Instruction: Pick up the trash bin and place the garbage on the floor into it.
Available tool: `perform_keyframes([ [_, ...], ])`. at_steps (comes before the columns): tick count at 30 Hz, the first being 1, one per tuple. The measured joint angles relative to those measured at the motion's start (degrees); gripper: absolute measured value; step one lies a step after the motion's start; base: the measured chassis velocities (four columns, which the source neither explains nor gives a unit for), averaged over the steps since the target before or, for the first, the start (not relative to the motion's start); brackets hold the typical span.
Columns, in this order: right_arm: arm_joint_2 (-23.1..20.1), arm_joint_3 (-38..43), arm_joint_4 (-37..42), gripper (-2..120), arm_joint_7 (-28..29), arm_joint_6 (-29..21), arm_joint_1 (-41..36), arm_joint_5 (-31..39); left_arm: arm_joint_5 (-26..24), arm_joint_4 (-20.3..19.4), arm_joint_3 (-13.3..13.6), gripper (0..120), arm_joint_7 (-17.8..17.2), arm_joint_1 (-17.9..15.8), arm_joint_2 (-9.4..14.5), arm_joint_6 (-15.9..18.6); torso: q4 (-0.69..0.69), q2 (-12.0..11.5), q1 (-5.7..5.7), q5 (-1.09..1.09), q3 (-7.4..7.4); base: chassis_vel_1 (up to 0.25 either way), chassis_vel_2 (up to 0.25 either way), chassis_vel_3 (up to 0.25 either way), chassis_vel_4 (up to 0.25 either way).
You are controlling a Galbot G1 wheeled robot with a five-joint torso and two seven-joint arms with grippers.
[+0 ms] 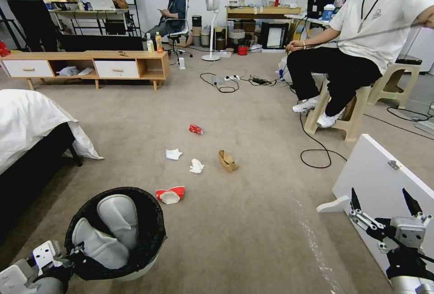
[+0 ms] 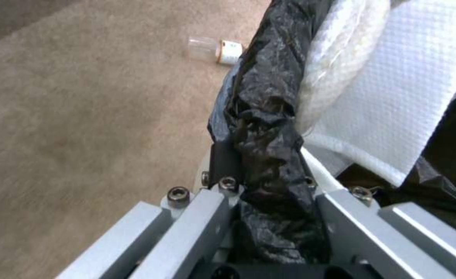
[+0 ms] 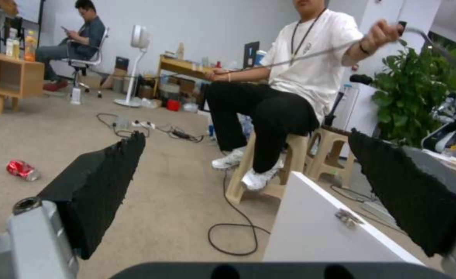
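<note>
Head view: left tool [image 1: 74, 254] pinching trash bin [image 1: 149, 240] rim, right tool [image 1: 383, 203] spread w/ nothing between, low at right.

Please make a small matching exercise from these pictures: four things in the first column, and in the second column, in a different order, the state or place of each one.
Things:
1. trash bin
2. soda can
3. right gripper
4. paper cup

States or places:
a. open, holding nothing, beside a white board
b. lying on the floor just beyond the bin
c. gripped at its rim by the left gripper
d. farthest litter from the robot

Pairs: 1-c, 2-d, 3-a, 4-b
</note>
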Motion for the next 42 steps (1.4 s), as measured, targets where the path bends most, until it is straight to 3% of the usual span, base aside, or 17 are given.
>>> perform_keyframes([
  [23, -0.3, -0.1, -0.6, 100, 0.1, 0.6, 0.5, 0.0, 0.5, -0.1, 0.2, 3, 0.1, 0.1, -0.6, 0.0, 0.01, 0.0, 0.00, 0.00, 0.00, -0.121, 0.120, 0.122, -0.120],
  [42, -0.5, -0.2, -0.3, 100, -0.3, 1.3, -0.2, -0.1, 0.4, -1.5, -0.1, 3, 0.6, 1.4, -1.0, 0.0, 0.00, 0.0, 0.00, 0.00, 0.00, -0.010, 0.011, 0.013, -0.004],
])
